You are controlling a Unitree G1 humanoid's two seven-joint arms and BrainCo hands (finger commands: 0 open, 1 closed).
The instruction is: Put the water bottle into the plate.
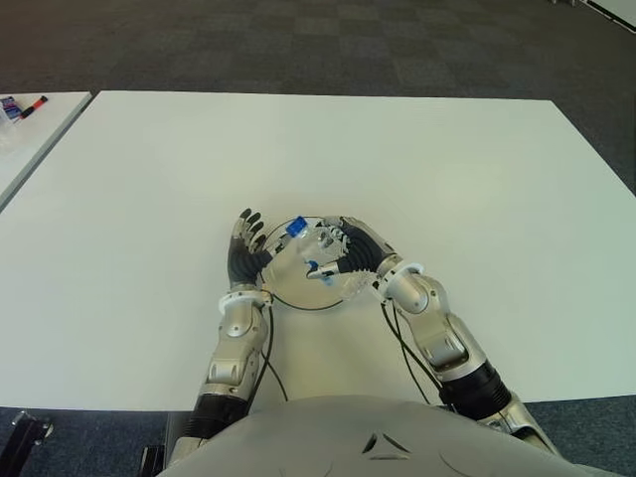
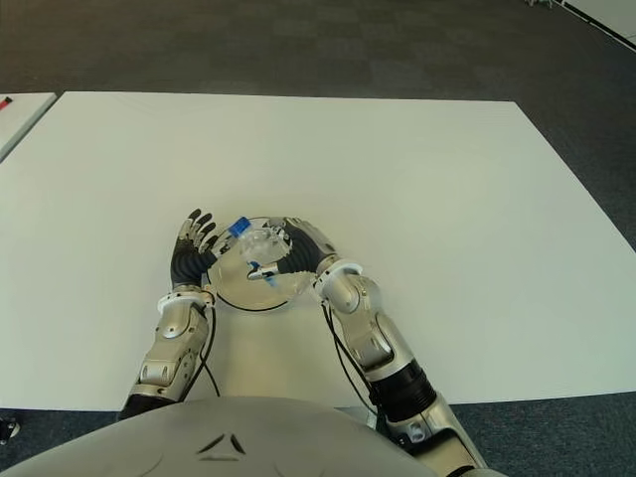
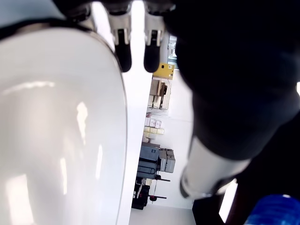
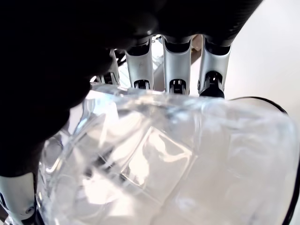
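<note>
- The clear water bottle [image 1: 320,260] with its blue cap [image 1: 295,228] lies tilted over the plate [image 1: 288,294], cap end toward the far-left rim.
- The right robot hand [image 1: 348,253] has its fingers wrapped round the bottle's body, holding it over the dish; the wrist view shows crumpled clear plastic pressed against the palm.
- The left robot hand [image 1: 245,254] stands just beside the plate's left edge, fingers straight and spread, gripping nothing.
- The plate sits near the front of the white surface [image 1: 447,179].
- Small items [image 1: 20,106] lie on a neighbouring table at the far left.

White table [image 1: 447,179], dark carpet [image 1: 328,45].
</note>
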